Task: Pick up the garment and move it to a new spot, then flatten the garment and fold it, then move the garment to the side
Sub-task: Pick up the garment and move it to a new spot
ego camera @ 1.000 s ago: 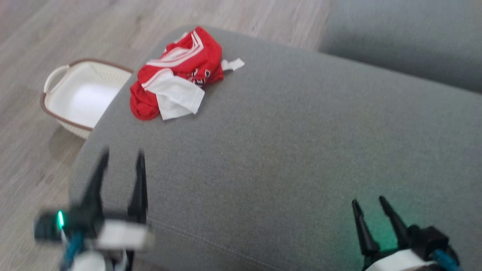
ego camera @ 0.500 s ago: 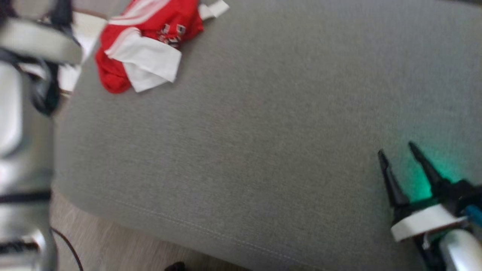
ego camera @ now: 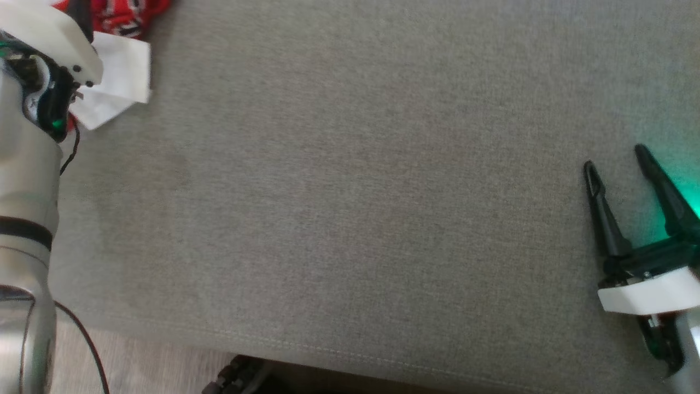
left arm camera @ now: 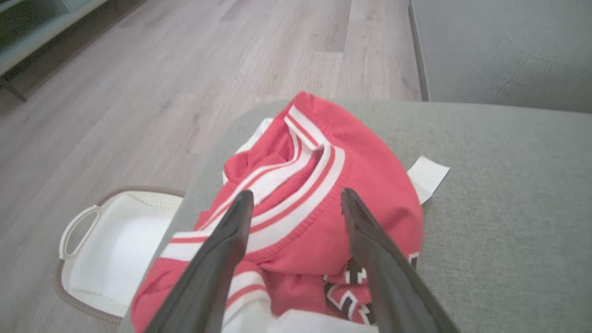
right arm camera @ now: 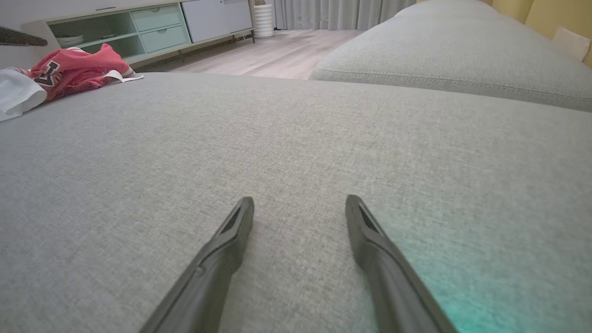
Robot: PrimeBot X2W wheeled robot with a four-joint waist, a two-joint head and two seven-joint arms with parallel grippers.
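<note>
Nearest me, my right gripper (right arm camera: 300, 201) hangs low over bare grey cushion (right arm camera: 138, 162), fingers spread and empty. I judge it's parked clear of the work. Further out, my left gripper (left arm camera: 297, 196) is poised over the crumpled red-and-white garment (left arm camera: 370, 185), jaws wide to straddle its striped band, not yet closed. The garment sits at the cushion's far left corner, with a white basket (left arm camera: 148, 199) on the floor beyond.

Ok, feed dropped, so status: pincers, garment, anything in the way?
Left pincer open, poised over garment. Right pincer open above sofa cushion. Garment crumpled at cushion corner, ungrasped. Basket on floor, not blocking.
</note>
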